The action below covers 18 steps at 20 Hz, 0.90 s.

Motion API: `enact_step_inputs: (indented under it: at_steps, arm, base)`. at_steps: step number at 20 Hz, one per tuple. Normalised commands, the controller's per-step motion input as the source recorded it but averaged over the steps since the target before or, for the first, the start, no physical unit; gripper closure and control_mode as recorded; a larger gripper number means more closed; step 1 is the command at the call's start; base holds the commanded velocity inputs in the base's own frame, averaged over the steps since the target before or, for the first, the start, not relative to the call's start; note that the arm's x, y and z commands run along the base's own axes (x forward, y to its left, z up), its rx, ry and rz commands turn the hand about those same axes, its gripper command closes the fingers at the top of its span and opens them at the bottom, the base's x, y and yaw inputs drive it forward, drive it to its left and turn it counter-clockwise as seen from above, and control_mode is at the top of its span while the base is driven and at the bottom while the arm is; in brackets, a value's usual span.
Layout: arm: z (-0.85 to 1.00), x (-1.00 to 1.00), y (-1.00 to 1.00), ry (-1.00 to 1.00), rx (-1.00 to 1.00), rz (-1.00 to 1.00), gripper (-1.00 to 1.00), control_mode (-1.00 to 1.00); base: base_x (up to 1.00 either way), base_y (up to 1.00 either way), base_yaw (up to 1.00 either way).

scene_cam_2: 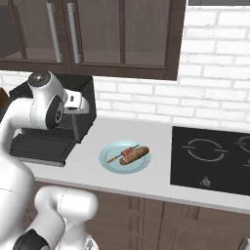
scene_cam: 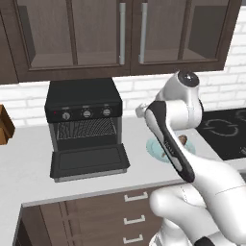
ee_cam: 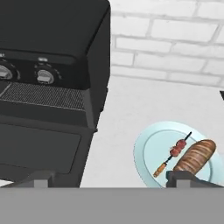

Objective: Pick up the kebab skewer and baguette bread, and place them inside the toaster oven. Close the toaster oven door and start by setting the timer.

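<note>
The kebab skewer (ee_cam: 173, 153) and the reddish-brown baguette bread (ee_cam: 196, 155) lie side by side on a pale blue plate (ee_cam: 147, 151); the right base view shows the skewer (scene_cam_2: 124, 154) just left of the baguette (scene_cam_2: 135, 155). The black toaster oven (scene_cam: 84, 111) stands to the left of the plate, and the toaster oven door (scene_cam: 90, 162) lies folded down flat on the counter, with the wire rack showing inside. My gripper (ee_cam: 113, 179) hangs open and empty, well above the counter between the oven's right side and the plate.
A black cooktop (scene_cam_2: 212, 158) is set into the counter right of the plate (scene_cam_2: 110, 157). Dark wall cabinets (scene_cam: 120, 33) hang above the oven. A brown object (scene_cam: 5, 126) sits at the far left. My own arm covers most of the plate (scene_cam: 154, 149) in the left base view.
</note>
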Motion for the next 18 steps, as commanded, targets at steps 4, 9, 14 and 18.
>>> enact_step_inputs:
  at_steps: [4,9,14,18]
  arm:
    - [0.00,0.00,0.64,-0.25,0.00,0.00,-1.00,-1.00]
    - [0.00,0.00,0.76,-0.18,0.02,-0.01,-1.00,-1.00]
    - [0.00,0.00,0.79,-0.08,0.04,-0.02,-1.00,-1.00]
    - [0.00,0.00,0.70,-0.06,0.05,-0.06,-1.00,-1.00]
  base:
    - [0.00,0.00,0.00]
    - [0.00,0.00,0.00]
    - [0.00,0.00,0.00]
    - [0.00,0.00,0.00]
